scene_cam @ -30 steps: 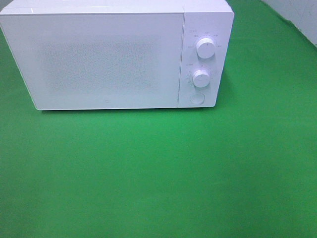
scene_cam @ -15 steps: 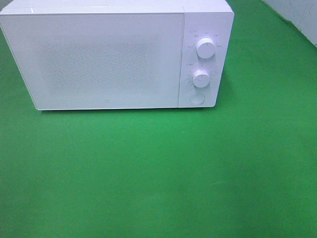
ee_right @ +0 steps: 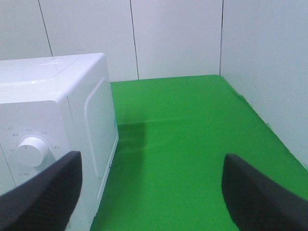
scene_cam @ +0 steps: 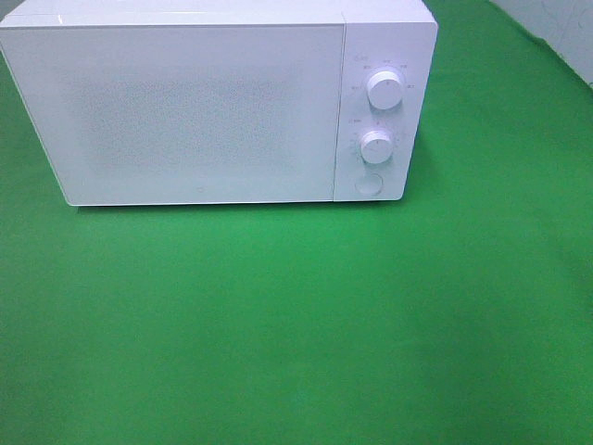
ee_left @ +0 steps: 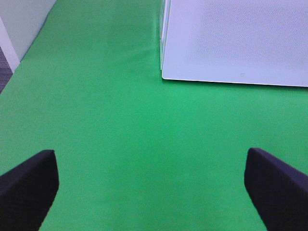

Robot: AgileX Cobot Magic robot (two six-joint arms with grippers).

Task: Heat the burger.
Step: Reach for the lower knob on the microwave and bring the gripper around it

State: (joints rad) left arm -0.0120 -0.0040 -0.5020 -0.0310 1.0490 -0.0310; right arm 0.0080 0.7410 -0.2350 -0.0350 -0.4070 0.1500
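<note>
Only your right claw has shifted since the earlier frames. The white box-shaped microwave oven sits with its door shut at the far side of the green cloth-covered bench, and its upper round white dial is set as before.

Your left claw is spread wide. Bare green lies between its dark fingers, and the oven's front corner is well ahead.

Your right claw also stands wide, with the oven's dial end just beside one finger. Ahead of it, open bench runs to the white panelled wall.

You cannot tell where the burger is.
</note>
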